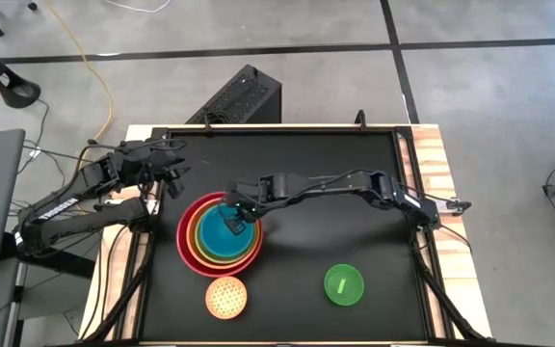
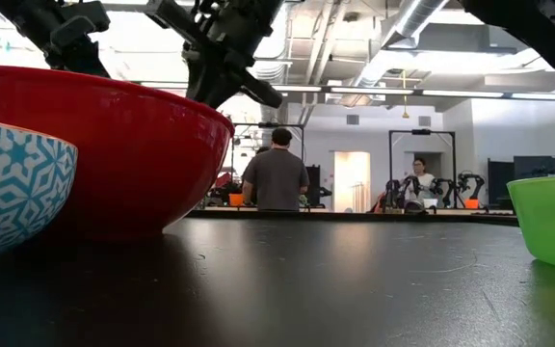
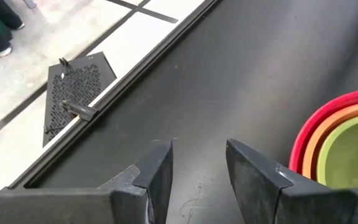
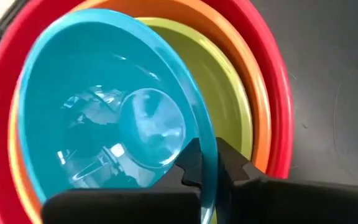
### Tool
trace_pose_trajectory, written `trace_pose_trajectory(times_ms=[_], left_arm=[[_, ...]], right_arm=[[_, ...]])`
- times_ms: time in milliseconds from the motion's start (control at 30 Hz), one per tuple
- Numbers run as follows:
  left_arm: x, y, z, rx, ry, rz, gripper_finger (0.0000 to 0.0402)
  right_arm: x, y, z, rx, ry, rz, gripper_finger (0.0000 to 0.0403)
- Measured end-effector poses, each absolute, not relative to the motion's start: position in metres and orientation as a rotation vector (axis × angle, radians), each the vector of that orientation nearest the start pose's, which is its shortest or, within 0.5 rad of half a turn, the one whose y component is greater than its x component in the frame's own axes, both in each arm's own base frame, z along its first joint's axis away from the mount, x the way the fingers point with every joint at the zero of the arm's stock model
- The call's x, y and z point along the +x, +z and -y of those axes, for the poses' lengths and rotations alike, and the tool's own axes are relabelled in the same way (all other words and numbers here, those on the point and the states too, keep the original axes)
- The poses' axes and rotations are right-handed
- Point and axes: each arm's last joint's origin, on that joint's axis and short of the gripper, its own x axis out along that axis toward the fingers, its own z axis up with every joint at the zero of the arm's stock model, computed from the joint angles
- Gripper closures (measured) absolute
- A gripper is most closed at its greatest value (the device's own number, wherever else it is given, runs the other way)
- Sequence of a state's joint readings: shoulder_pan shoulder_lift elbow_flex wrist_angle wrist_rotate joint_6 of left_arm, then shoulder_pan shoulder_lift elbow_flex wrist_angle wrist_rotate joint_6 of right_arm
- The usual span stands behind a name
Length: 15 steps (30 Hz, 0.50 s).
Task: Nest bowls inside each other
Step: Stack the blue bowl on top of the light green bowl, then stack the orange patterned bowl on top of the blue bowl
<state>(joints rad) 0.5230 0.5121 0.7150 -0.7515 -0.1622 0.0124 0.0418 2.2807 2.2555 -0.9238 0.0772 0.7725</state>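
My left gripper (image 3: 199, 171) hangs over the bare black table (image 3: 241, 81) with its two dark fingers (image 3: 160, 171) parted — nothing between them. Off to one side of my fingers sit the nested bowls (image 3: 337, 140) — red outermost, then orange, then lime-green. Ahead, beyond the table's edge, a perforated black panel (image 3: 76, 87) lies on the floor.

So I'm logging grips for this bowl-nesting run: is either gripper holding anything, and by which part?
The right gripper pinches the glossy blue plastic bowl by its rim. The left gripper holds nothing.
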Motion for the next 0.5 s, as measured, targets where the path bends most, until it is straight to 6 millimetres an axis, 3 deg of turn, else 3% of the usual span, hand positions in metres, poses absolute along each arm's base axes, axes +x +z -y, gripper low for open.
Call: trace_pose_trajectory(times_ms=[133, 367, 500], left_arm=[[0.084, 0.291, -0.054, -0.091, 0.665, -0.554, 0.0262], [0.084, 0.291, -0.054, -0.09, 0.668, -0.555, 0.0262], [0.084, 0.291, -0.054, -0.089, 0.671, -0.556, 0.0262]], right_arm=[[0.497, 0.279, -0.019, 0.641, -0.377, -0.867, 0.0344], [0.509, 0.256, -0.022, 0.647, -0.325, -0.897, 0.0295], [0.508, 0.259, -0.018, 0.637, -0.343, -0.88, 0.0268]])
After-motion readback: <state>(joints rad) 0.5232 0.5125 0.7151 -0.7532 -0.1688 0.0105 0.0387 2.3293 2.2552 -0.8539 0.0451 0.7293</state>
